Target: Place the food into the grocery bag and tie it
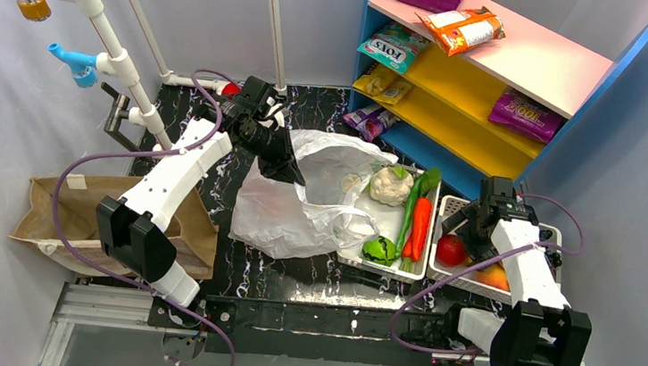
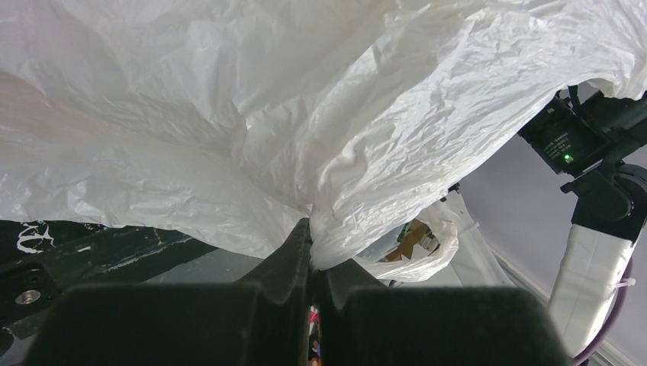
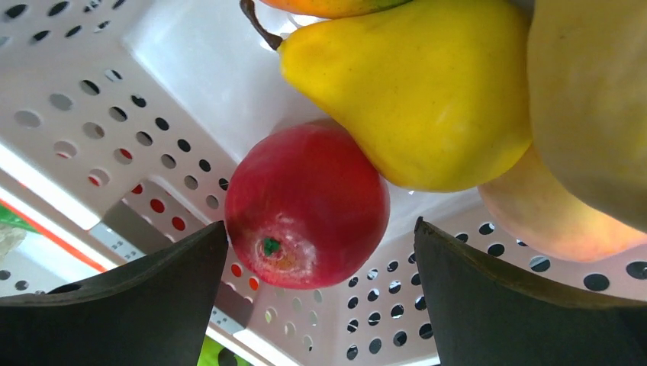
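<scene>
White grocery bag [image 1: 286,215], red apple [image 3: 305,202], yellow pear [image 3: 412,91].

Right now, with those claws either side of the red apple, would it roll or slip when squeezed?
Probably rolls easily: the red apple is round and glossy, so it may slip if the right gripper, open astride it, closes off-centre. The yellow pear next to it and the basket wall might hem it in.

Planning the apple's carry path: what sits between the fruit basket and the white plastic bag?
A white tray holding a cauliflower, a carrot and green vegetables lies between the fruit basket and the grocery bag, as the top view shows.
</scene>
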